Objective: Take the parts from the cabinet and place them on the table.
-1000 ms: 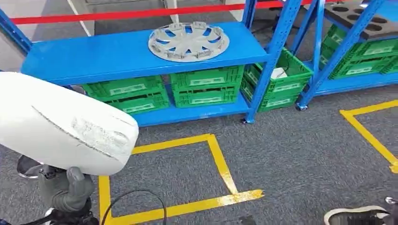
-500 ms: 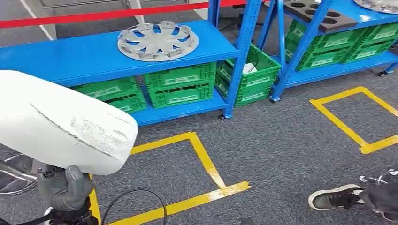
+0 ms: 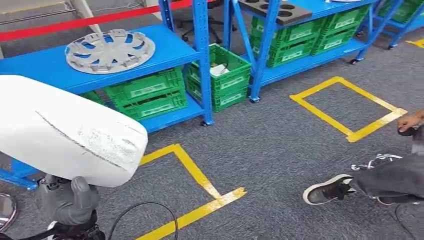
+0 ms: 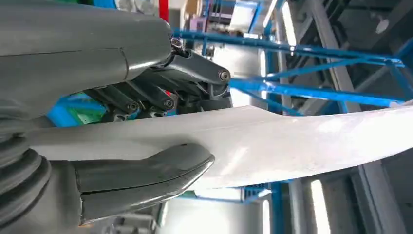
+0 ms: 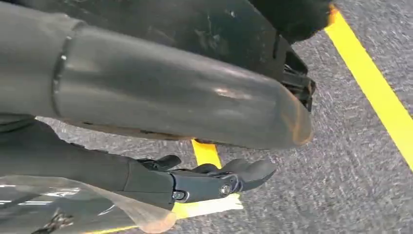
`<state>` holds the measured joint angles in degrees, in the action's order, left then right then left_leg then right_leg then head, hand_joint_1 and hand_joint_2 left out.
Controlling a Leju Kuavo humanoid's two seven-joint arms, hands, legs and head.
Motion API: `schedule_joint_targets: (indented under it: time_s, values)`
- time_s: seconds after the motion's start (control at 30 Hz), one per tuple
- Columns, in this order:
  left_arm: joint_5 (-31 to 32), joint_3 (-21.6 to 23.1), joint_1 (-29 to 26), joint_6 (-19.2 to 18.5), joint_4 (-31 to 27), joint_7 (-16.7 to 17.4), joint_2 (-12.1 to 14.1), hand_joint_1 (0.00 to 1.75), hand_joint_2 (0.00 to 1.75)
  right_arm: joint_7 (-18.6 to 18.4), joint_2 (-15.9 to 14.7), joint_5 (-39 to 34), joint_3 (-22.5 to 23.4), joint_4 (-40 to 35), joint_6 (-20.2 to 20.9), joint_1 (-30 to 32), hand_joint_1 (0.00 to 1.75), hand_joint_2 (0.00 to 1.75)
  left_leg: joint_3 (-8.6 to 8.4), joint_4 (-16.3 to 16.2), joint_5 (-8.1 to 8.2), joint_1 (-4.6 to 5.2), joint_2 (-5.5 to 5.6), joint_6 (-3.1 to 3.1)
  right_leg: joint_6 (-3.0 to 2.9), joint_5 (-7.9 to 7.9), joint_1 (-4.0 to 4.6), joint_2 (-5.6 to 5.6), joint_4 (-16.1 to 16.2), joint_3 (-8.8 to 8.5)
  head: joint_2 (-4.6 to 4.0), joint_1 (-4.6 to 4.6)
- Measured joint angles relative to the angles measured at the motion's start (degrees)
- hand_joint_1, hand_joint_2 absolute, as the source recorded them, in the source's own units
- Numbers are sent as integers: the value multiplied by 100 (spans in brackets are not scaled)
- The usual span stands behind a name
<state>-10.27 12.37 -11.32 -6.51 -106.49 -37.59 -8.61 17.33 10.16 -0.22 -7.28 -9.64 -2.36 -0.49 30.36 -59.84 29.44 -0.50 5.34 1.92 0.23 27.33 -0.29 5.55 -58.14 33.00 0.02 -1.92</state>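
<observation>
Since a moment ago the whole scene has slid left in the head view, so the robot is turning rather than the things moving: the blue rack (image 3: 150,55) with the silver wheel cover (image 3: 110,50) now sits further left, a second yellow floor square (image 3: 350,107) has come fully into sight, and a person's shoe (image 3: 327,189) and hand (image 3: 410,121) have edged in at the right.

From where I stand, the left hand (image 3: 67,200) holds the large white panel (image 3: 67,132), raised in front of the robot's left side, above the grey carpet and near the taped yellow corner (image 3: 192,170). Seen from the left wrist, the thick grey thumb (image 4: 146,175) presses one face of the white panel and the darker fingers (image 4: 151,97) lie against the other, so the grip is closed on it.

At the right wrist, the right hand (image 5: 209,178) hangs over the carpet, its dark fingers stretched out and holding nothing.

Green crates (image 3: 150,95) sit on the rack's lower shelf.
</observation>
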Motion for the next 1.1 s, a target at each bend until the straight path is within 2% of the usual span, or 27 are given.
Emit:
schedule_joint_targets:
  time_s: [0.03, 0.13, 0.17, 0.2, 0.23, 0.27, 0.3, 0.33, 0.37, 0.4, 0.43, 0.47, 0.5, 0.53, 0.57, 0.63, 0.67, 0.7, 0.73, 0.77, 0.83, 0.87, 0.9, 0.97, 1.0, 1.03, 1.1]
  values:
    - [0, 0, -14, 13, 0, 4, -2, 175, 175, -15, -7, -4, 7, 0, 0, -19, 0, 0, -3, 93, -46, -6, 4, -17, 27, -18, 4, 98, -28, 44, 0, 15]
    - [0, 4, -1, 48, 0, 20, -6, 175, 175, -66, -4, -15, 9, 0, 13, 5, 0, 0, 16, 159, -10, 32, -153, -13, 159, -103, -47, 244, -2, 166, 2, 33]
    - [0, 4, 4, 76, 0, 30, -18, 175, 175, -122, -18, -24, 17, 0, 11, 16, 0, 0, -1, 256, -66, -49, -267, -13, 171, -58, -43, 169, -49, 228, 2, 37]
    - [13, 13, 7, 92, 0, 61, -20, 175, 175, -177, -18, -33, 26, 2, 11, 14, 0, 0, -9, 270, -79, -31, -342, 2, 202, 68, 3, -166, -173, 290, 0, 15]
    - [20, 15, 7, 111, 0, 61, -28, 175, 175, -238, -24, -35, 33, 2, 13, -2, 0, 0, 1, 269, -90, -27, -416, 20, 231, 289, -3, -377, -511, 448, 2, -45]
    - [24, 15, -5, 140, 2, 68, -31, 175, 175, -295, -33, -37, 35, 2, 15, -20, 0, 0, 9, 268, -90, -19, -514, 20, 261, 501, -13, -468, -945, 638, 0, -50]
    - [28, 15, -9, 157, 2, 74, -28, 175, 175, -332, -42, -39, 35, 2, 22, -33, 0, 0, 21, 267, -90, -11, -617, 20, 290, 691, -26, -499, -1382, 833, 0, -44]
    - [46, 15, -7, 172, 2, 74, -30, 175, 175, -371, -50, -48, 39, 2, 22, -36, 0, 0, 29, 262, -91, -9, -716, 20, 317, 786, -36, -513, -1704, 965, 2, -50]
    - [50, 20, -7, 184, 2, 79, -28, 175, 175, -400, -55, -55, 44, 2, 22, -26, 0, 0, 27, 262, -91, -9, -809, 20, 336, 731, -42, -525, -1716, 947, 0, -50]
    - [50, 20, -5, 188, 2, 81, -28, 175, 175, -430, -64, -59, 55, 2, 22, -15, 0, 0, 24, 261, -90, -9, -887, 19, 345, 572, -46, -544, -1490, 786, 0, -50]
    - [44, 24, -1, 188, 2, 85, -28, 175, 175, -454, -68, -70, 74, 2, 22, -9, 0, 0, 22, 258, -88, -10, -966, 16, 340, 324, -51, -601, -975, 486, 0, -50]
    - [26, 33, 1, 188, 2, 98, -28, 175, 175, -470, -70, -74, 87, 2, 22, -13, 0, 0, 14, 253, -81, -10, -1027, 4, 329, 109, -50, -713, -414, 154, 0, -52]
    - [6, 44, 2, 188, 2, 107, -31, 175, 175, -474, -72, -85, 92, 0, 22, -27, 0, 0, 2, 243, -67, 4, -1082, -22, 319, 117, -31, -1000, 40, -78, 0, -50]
    - [0, 46, 3, 188, 2, 111, -28, 175, 175, -479, -72, -92, 92, 0, 22, -39, 0, 0, 13, 219, -52, 53, -1121, -56, 236, 105, 1, -1006, 69, -144, 0, -52]
    - [0, 52, 4, 188, 2, 116, -26, 175, 175, -479, -72, -105, 94, 0, 22, -47, 0, 0, 14, 220, -65, 57, -1157, -79, 180, 90, 9, -919, 62, -120, 0, -37]
    - [0, 68, 10, 190, 2, 133, -28, 175, 175, -487, -72, -146, 120, 0, 22, -22, 0, 0, -10, 234, -79, 51, -1257, -118, 123, 81, 24, -815, 53, -54, 0, -39]
    - [-2, 70, 16, 195, 2, 135, -31, 175, 175, -494, -72, -170, 135, 0, 22, -17, 0, 0, -19, 228, -42, 42, -1277, -170, 71, 48, -1, -751, 85, -108, 0, -44]
    - [-2, 72, 28, 195, 2, 142, -28, 175, 175, -494, -70, -181, 151, 0, 22, -10, 0, 0, 12, 126, 81, 17, -972, -219, 31, 25, -29, -699, 105, -88, 0, -19]
    - [-2, 72, 28, 197, 2, 142, -28, 175, 175, -498, -70, -188, 171, 0, 20, -16, 0, 0, 111, -147, 295, 1, -740, -227, -5, 3, -36, -648, 103, -76, 0, -11]
    - [0, 72, 18, 197, 2, 142, -18, 175, 175, -496, -70, -190, 179, 0, 22, -30, 0, 0, 293, -601, 561, -3, -638, -229, -17, -5, -35, -574, 103, -60, 0, -9]
    - [0, 70, -5, 203, 7, 144, -4, 175, 175, -494, -68, -214, 186, 0, 31, -37, 0, 0, 623, -1405, 888, -1, -606, -231, -39, -23, -22, -419, 100, -34, 0, 0]
    - [-2, 70, -5, 208, 15, 146, 0, 175, 175, -494, -70, -227, 206, 0, 31, -29, 0, 0, 662, -1511, 867, -1, -606, -224, -38, -31, -20, -339, 95, -28, 0, -7]
    - [-2, 68, -4, 210, 24, 146, 7, 175, 175, -494, -70, -245, 236, 0, 31, -19, 0, 0, 601, -1389, 720, -2, -604, -211, -32, -36, -20, -256, 85, -23, 0, 0]
    - [-4, 70, -5, 221, 26, 149, 17, 175, 175, -494, -59, -278, 271, 0, 24, -13, 0, 0, 216, -560, 184, -6, -511, -168, -23, -40, -21, -87, 49, -22, 0, -2]
    - [-4, 68, -6, 223, 26, 149, 17, 175, 175, -492, -46, -280, 278, 0, 18, -15, 0, 0, 14, -99, -41, -15, -325, -141, -17, -39, -23, -18, 35, -21, 0, 0]
    - [-4, 70, -12, 225, 26, 149, 22, 175, 175, -492, -28, -282, 280, 0, 13, -21, 0, 0, -35, 26, 32, -37, -20, -124, 16, -48, -4, 35, 10, 19, 0, -13]
    - [-7, 63, -37, 232, 26, 151, 28, 175, 175, -485, -15, -286, 282, 0, 11, -30, 0, 0, -36, 133, 63, -15, -92, -123, 98, -98, -47, 154, -15, 139, 2, 7]
